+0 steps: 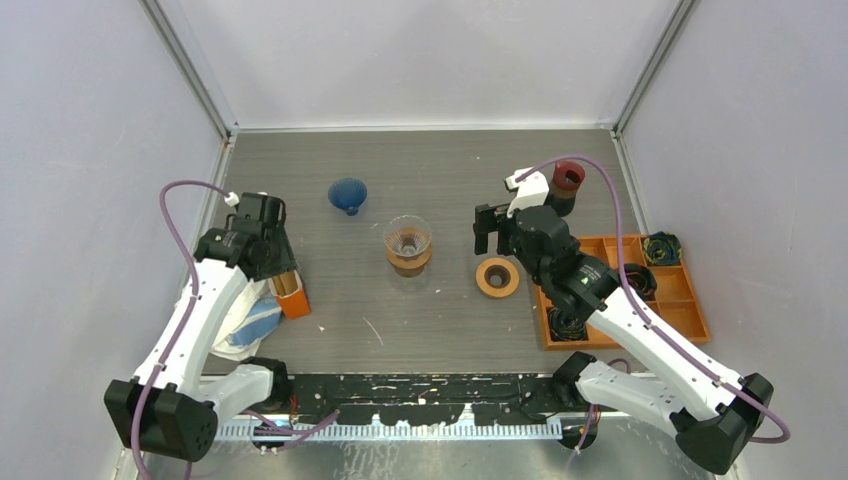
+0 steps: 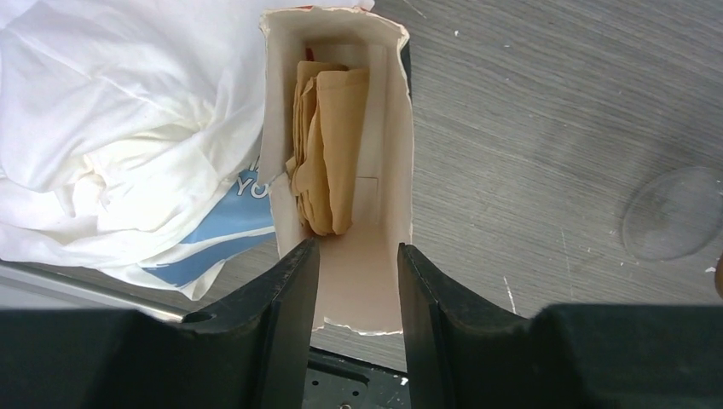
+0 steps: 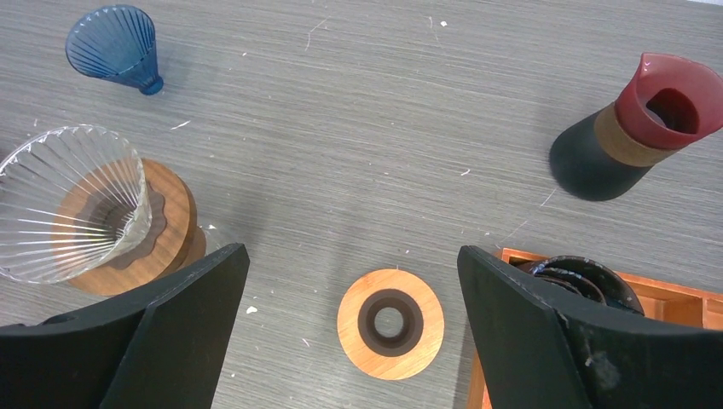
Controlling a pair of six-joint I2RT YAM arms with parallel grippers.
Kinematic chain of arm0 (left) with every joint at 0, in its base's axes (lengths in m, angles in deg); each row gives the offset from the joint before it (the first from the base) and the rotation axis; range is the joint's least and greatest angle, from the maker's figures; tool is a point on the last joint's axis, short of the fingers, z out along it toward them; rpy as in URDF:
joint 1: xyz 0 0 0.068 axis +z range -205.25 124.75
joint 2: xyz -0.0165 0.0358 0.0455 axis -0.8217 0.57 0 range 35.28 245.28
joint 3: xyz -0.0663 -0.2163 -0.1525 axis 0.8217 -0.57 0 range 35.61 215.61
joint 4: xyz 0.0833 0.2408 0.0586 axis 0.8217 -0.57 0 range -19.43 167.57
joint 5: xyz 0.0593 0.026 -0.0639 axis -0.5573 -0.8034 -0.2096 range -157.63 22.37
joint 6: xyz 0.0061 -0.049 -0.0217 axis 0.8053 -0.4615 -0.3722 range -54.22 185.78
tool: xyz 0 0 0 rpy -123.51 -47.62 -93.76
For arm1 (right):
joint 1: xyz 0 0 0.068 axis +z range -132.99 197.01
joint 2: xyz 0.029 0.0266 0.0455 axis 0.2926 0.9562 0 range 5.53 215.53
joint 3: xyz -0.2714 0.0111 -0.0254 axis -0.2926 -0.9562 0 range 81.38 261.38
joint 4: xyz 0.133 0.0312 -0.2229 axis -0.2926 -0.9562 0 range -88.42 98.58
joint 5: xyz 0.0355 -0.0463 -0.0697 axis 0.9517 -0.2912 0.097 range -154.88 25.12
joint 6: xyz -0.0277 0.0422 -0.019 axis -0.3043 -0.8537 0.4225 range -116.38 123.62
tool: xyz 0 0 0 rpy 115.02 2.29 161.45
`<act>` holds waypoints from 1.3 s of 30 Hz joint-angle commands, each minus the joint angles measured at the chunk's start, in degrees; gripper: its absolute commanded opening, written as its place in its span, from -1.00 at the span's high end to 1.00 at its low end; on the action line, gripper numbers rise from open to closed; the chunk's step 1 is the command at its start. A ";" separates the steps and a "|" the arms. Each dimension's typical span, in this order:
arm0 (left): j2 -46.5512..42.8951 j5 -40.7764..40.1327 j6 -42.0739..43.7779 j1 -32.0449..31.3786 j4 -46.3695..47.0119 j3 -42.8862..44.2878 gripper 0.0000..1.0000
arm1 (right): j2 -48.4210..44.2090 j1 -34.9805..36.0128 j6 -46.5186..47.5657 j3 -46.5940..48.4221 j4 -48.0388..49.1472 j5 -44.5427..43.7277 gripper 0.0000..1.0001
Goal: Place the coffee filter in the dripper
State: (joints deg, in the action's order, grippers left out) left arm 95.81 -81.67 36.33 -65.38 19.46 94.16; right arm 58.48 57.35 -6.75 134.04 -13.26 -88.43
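A stack of brown paper coffee filters [image 2: 328, 145] stands inside an open cardboard box [image 2: 392, 153], which shows orange in the top view [image 1: 291, 297] at the table's left. My left gripper [image 2: 358, 247] hovers over the near end of this box, open and empty, its jaws about as wide apart as the box's inside. The clear ribbed glass dripper [image 1: 408, 243] sits on a wooden base at the table's middle, and also shows in the right wrist view [image 3: 68, 204]. My right gripper [image 3: 351, 251] is wide open and empty above a wooden ring [image 3: 390, 322].
A blue ribbed dripper [image 1: 347, 193] lies behind the glass one. A black carafe with a red top [image 1: 565, 185] stands at the back right. An orange compartment tray [image 1: 690, 300] holds dark items on the right. A white and blue bag [image 2: 111, 128] lies left of the box.
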 commanded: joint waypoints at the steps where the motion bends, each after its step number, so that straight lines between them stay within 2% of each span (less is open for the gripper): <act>1: 0.68 -0.71 0.99 1.17 1.74 -0.51 0.20 | -1.36 -0.25 0.69 0.41 3.48 -1.54 -1.00; 15: 5.41 -0.01 2.16 3.09 4.68 -1.24 0.42 | -0.86 -0.23 0.94 0.24 3.56 -1.23 -1.00; 39: 11.79 2.01 2.78 5.37 5.94 -0.07 0.45 | 0.02 -0.21 1.25 0.03 3.48 -0.72 -1.00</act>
State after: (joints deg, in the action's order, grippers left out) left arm 106.61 -80.60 38.01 -60.73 23.96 92.76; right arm 58.81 57.33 -5.88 133.85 -12.80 -88.39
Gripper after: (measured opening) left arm 0.281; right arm 0.999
